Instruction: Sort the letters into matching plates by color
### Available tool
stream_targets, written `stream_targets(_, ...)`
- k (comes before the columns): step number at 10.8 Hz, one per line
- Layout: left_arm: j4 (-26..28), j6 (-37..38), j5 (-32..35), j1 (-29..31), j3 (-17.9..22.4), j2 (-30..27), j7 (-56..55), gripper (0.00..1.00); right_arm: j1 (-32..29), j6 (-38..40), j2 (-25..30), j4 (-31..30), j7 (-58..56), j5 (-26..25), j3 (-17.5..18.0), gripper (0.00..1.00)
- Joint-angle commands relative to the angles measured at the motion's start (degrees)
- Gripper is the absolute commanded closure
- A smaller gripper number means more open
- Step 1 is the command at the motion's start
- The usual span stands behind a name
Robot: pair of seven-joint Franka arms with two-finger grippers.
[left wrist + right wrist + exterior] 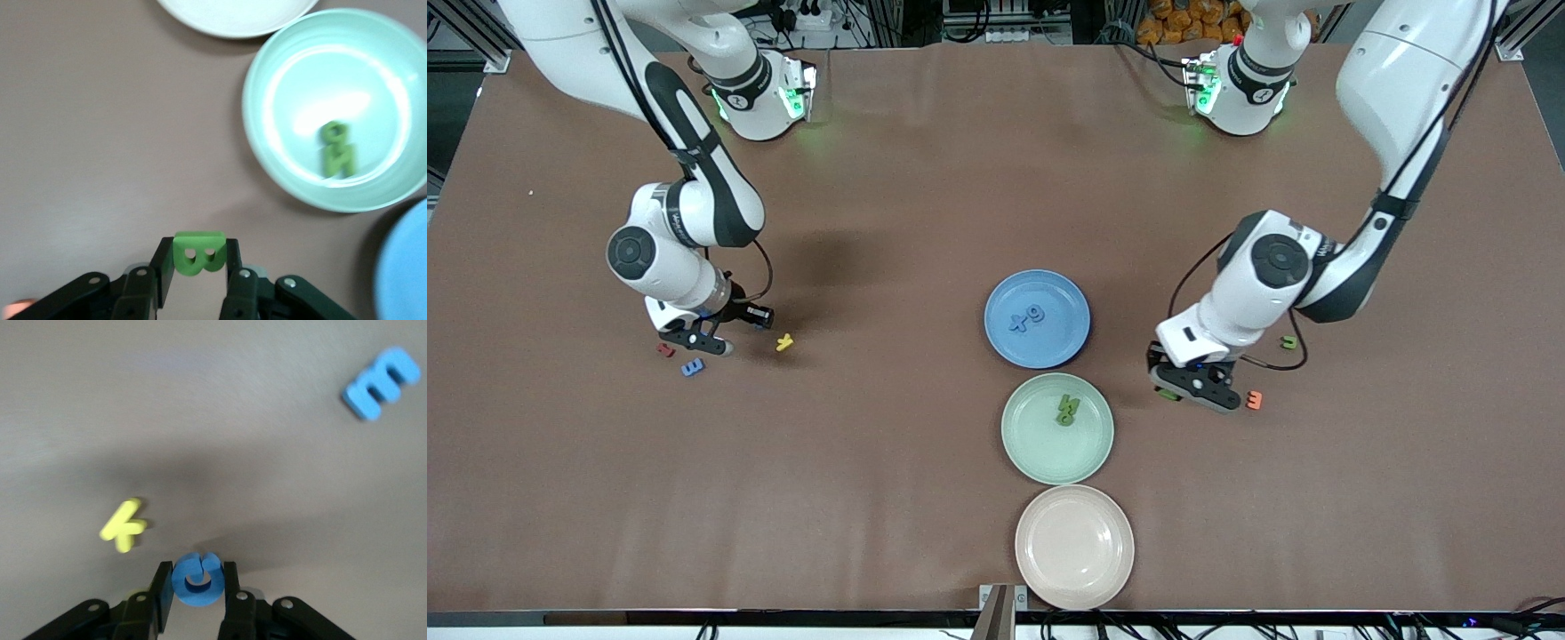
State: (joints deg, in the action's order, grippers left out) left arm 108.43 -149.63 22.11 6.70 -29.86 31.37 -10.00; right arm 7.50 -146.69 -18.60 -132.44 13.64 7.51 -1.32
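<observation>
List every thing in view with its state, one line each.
Left gripper: shut on green B.
Right gripper: shut on blue C.
Blue plate: holds two blue pieces.
Green plate: holds two green pieces.
Beige plate: empty.
Blue E: loose on table.
Yellow letter: loose on table.

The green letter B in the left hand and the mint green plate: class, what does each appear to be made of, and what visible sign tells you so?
Green letter B: probably foam, matte; it has thick, flat-cut sides, soft rounded holes and no shine. The left hand is shut on it.

Mint green plate: likely hard plastic or glazed ceramic, which of the two cannot be told; its smooth surface carries a bright glossy reflection.
</observation>
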Motion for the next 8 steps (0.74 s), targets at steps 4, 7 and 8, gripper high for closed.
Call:
stream_targets(4, -9.97, 1.54, -0.66, -11.00, 0.85, 7.91, -15.40, 1.00, 4.18, 18.62, 0.15, 16.84, -17.14, -8.74, 2.72, 0.71)
stream_targets(7, -13.14, 1.54, -0.66, -15.22, 3.92, 10.55, -16.02, 1.00, 9.00, 18.81, -2.13, 22.03, -21.45, -8.66, 4.13, 0.71)
stream_targets(8, -14.20, 1.54, -0.58, -15.92, 4.19, 11.43, -16.37, 1.00, 11.46, 18.81, -3.62, 24.75, -22.51, -8.48, 4.31, 0.71)
